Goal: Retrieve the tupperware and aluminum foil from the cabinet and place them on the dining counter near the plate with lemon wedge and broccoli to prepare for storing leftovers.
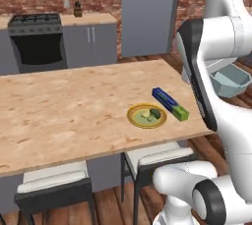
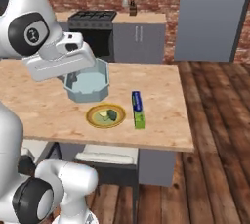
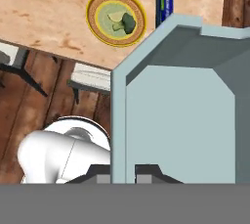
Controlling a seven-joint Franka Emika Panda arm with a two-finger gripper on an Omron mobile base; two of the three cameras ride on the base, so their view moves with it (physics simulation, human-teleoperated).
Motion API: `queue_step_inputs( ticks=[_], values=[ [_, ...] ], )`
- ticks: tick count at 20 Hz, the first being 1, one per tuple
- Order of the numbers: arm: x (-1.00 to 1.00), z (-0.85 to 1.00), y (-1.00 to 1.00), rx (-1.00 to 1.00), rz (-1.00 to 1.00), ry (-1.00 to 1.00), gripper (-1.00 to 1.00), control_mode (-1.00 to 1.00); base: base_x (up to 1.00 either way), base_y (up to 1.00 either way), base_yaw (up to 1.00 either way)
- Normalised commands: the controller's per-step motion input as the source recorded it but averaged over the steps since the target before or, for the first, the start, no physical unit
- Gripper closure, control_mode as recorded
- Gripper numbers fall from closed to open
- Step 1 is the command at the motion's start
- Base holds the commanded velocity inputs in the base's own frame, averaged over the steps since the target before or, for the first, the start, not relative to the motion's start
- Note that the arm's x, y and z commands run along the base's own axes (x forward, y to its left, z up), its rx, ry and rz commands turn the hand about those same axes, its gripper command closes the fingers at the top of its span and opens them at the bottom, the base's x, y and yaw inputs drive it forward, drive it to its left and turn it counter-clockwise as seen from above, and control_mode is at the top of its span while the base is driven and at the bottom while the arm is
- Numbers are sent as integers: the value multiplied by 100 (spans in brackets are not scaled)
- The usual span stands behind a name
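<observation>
Above dining counter [image 2: 44,105] edge: gripper [image 3: 123,170] clamps tupperware [image 2: 89,85] wall (plate [image 2: 105,116] beside).

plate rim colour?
Yellow-gold rim on the plate, with a paler greenish centre; clearest in the hand view.

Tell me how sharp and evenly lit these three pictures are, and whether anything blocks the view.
Left base view: flat even light, slightly soft, the arm covering part of the tupperware. Right base view: the same flat light, faint shadows under the plate and aluminum foil. Hand view: the tupperware's wall looms large, hiding much of the dining counter.
</observation>
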Motion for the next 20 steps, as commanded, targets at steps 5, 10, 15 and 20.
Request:
queue_step_inputs(
  ticks=[5,10,15,20],
  values=[
    [0,0,0,0,0,0,100,100,81,37,-32],
    [15,-25,21,0,4,0,100,-100,22,13,0],
    [1,-54,52,0,12,7,100,-100,0,0,0],
    [2,-66,83,-1,14,4,100,-100,0,0,0]
  ],
)
